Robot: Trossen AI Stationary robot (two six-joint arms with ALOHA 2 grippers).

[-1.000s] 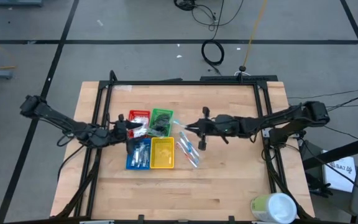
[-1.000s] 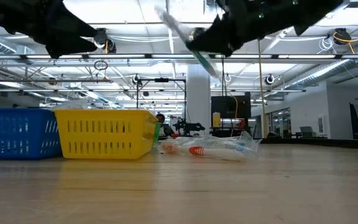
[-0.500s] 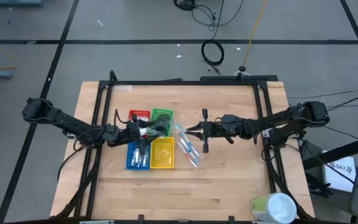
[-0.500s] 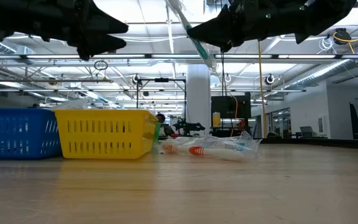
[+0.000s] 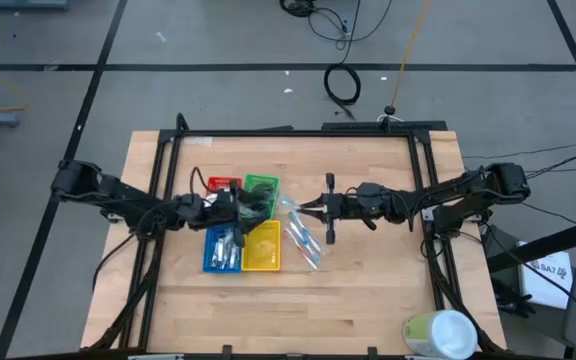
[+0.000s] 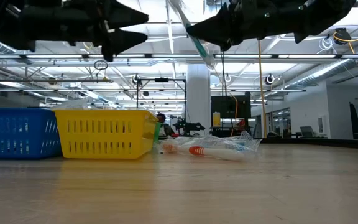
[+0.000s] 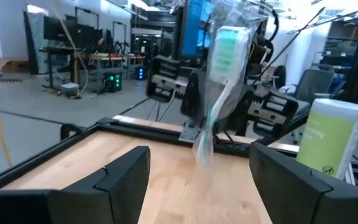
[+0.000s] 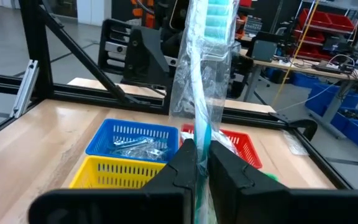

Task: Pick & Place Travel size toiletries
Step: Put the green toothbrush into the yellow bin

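item: wrapped toothbrush [image 8: 202, 74], teal head, clear sleeve. location: centre of the high view, lifted clear of the bench [image 5: 368, 290], pinched low on its handle by the right hand [image 8: 196, 163], whose fingers are closed tight on it. orientation: long axis close to upright in the right wrist view, head uppermost, sleeve hanging loose.
left hand [image 7: 194, 180]: over the trays left of centre, fingers spread wide, nothing in them; it faces the toothbrush.
step, as judged: carry stage, pick done, placing not yet done. next move likely calls for the left hand to travel right and take the toothbrush from the right hand, which stays in place.
also present: more wrapped items [image 5: 303, 245] lying on the bench just right of the yellow tray.
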